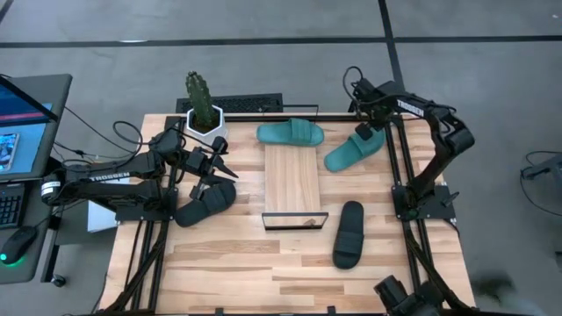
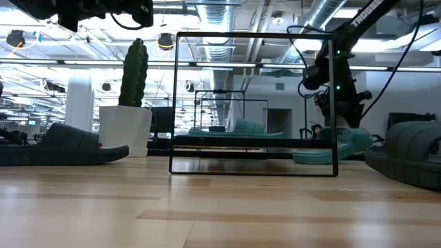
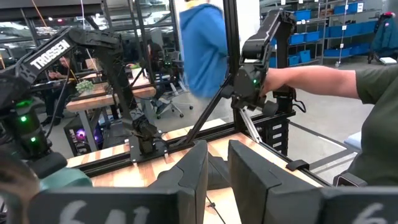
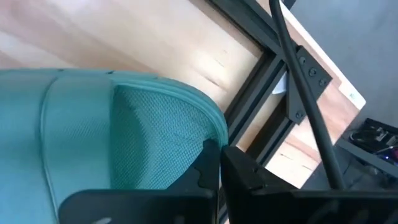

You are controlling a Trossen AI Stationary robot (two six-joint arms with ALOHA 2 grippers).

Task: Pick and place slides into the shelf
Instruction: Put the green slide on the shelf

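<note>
Currently, your stock: right end effector clenched on a teal slide near the bench's far right corner, lifting its toe for carrying. Left end effector above a black slide; its grip is empty. The shelf stands mid-bench, one teal slide at its far end.

"TROSSEN" on left arm; same on right arm

Right gripper closed, left gripper ajar
</note>
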